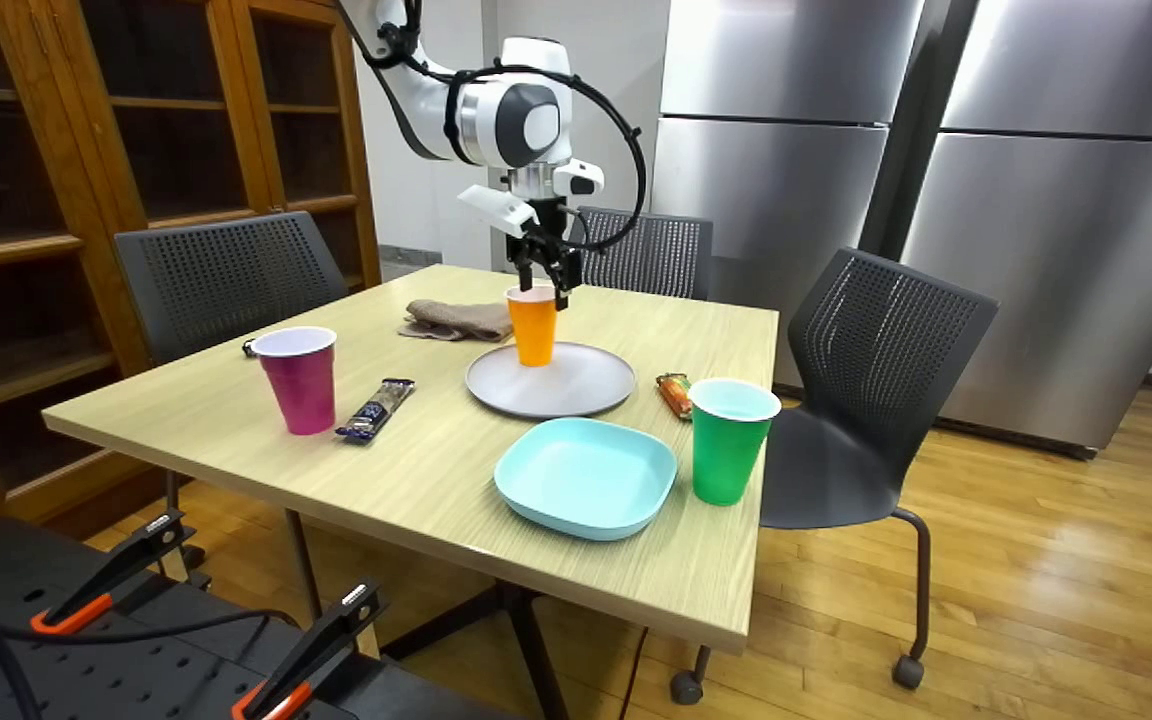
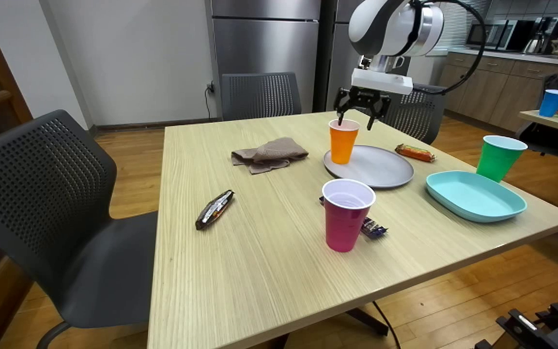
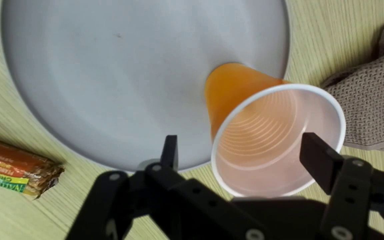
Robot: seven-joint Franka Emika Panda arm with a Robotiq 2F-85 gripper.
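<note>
An orange cup [image 3: 232, 90] with a white rim stands on the grey round plate [image 3: 112, 83], near the plate's edge. Both exterior views also show the orange cup [image 1: 533, 330] [image 2: 342, 143] upright there. My gripper [image 3: 238, 146] is open directly above it, jaws spread wide and nothing gripped. From the wrist, the right-hand finger [image 3: 318, 160] overlaps the cup's mouth, while the left-hand finger [image 3: 169, 151] lies outside the rim, over the plate. Whether either finger touches the cup, I cannot tell. In an exterior view, one fingertip [image 2: 340, 120] hangs at the rim.
Beside the plate lie a brown cloth [image 2: 271, 154] and an orange-wrapped bar [image 2: 414, 152]. Nearer the table's front are a magenta cup [image 1: 301, 385], a dark bar [image 1: 376, 410], a turquoise dish [image 1: 586, 475] and a green cup [image 1: 726, 450]. Another dark bar [image 2: 215, 209] lies farther off. Chairs surround the table.
</note>
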